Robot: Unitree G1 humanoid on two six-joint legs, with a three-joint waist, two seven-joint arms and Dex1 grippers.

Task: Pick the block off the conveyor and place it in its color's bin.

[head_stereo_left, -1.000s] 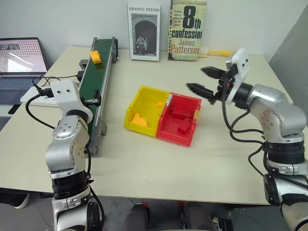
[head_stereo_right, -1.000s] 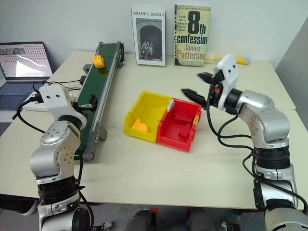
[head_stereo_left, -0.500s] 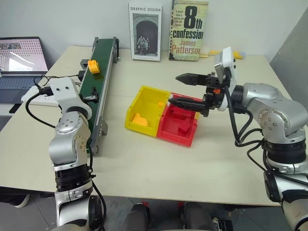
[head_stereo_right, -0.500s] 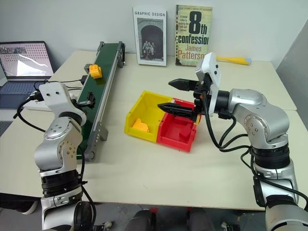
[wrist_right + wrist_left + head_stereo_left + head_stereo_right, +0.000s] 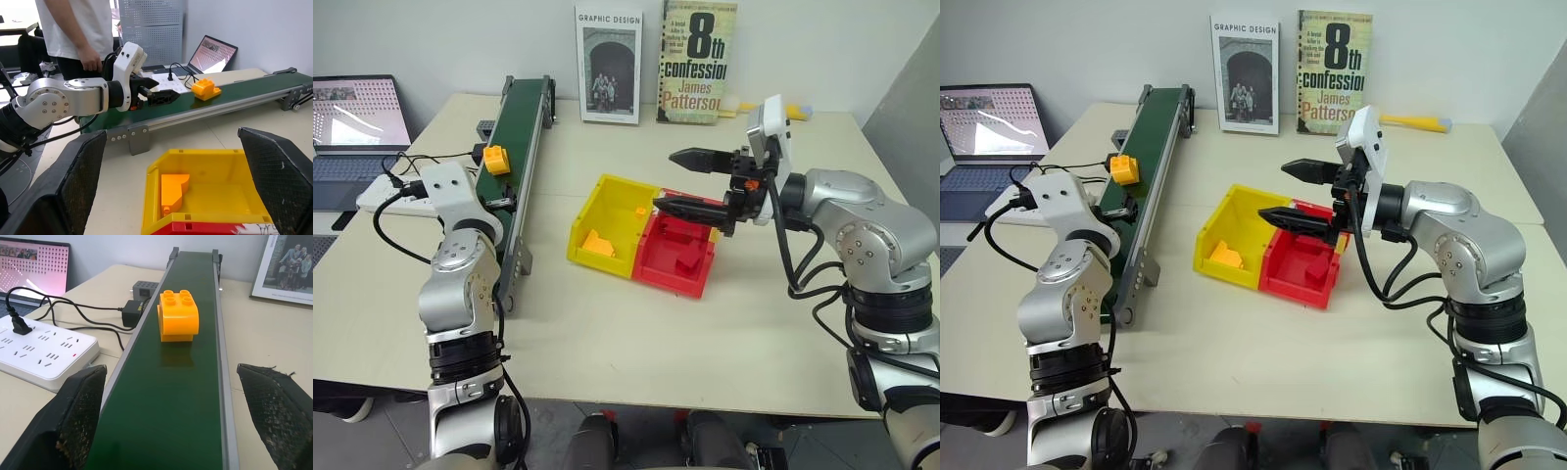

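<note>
The orange-yellow block rides on the dark-green conveyor, about halfway along it. My left gripper is level over the middle of the belt, fingers open on either side of it, the block a short way ahead and apart from them. The yellow bin sits mid-table, joined to a red tray, and holds one orange piece. My right gripper hangs open above the seam of the two trays, pointing left, nothing between its fingers.
A laptop and a white power strip with cables lie left of the belt. Two books stand against the back wall. Red blocks lie in the red tray. A person stands beyond the table's left side.
The block has travelled down the belt toward my left gripper. My right gripper swung left from the table's right side to above the trays, then held still.
</note>
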